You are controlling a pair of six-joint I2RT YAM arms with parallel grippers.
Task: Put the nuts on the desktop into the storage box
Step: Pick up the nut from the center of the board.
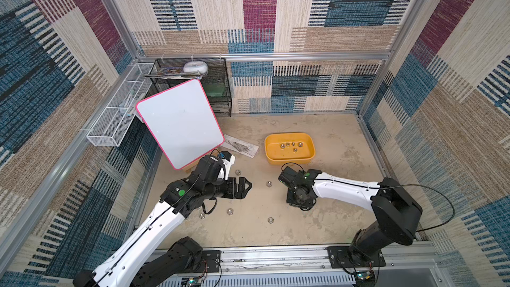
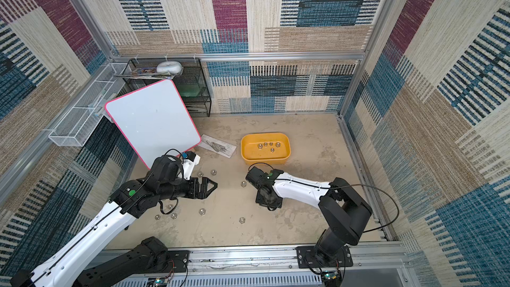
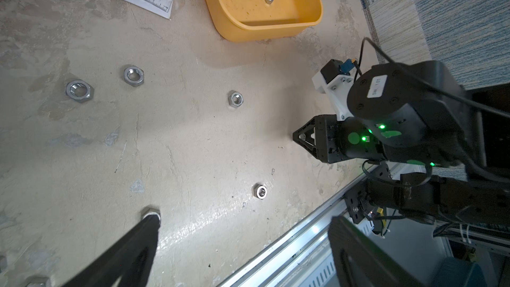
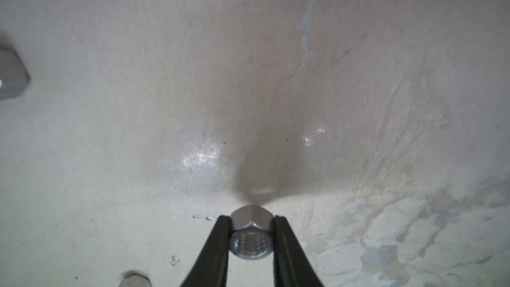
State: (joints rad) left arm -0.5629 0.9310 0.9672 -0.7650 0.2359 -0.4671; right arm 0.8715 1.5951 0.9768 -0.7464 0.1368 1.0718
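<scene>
My right gripper (image 4: 250,218) is shut on a silver hex nut (image 4: 249,244), low over the beige desktop (image 1: 317,225); whether it touches the surface I cannot tell. In both top views this gripper (image 1: 299,202) points straight down, in front of the yellow storage box (image 1: 289,159), which holds several nuts (image 1: 292,144). My left gripper (image 1: 245,184) stands open and tilted left of centre, with nothing in it. Loose nuts lie around it (image 1: 238,172) (image 1: 268,183) (image 1: 229,211) (image 1: 270,220). One nut (image 3: 150,213) lies on the desktop, well below the left fingertips.
A pink-rimmed whiteboard (image 1: 179,122) leans at the back left, over the left arm. A printed ruler card (image 1: 241,147) lies beside the box. A black mesh shelf (image 1: 218,86) and a white wire basket (image 1: 118,114) line the back left. An aluminium rail (image 1: 276,258) bounds the front.
</scene>
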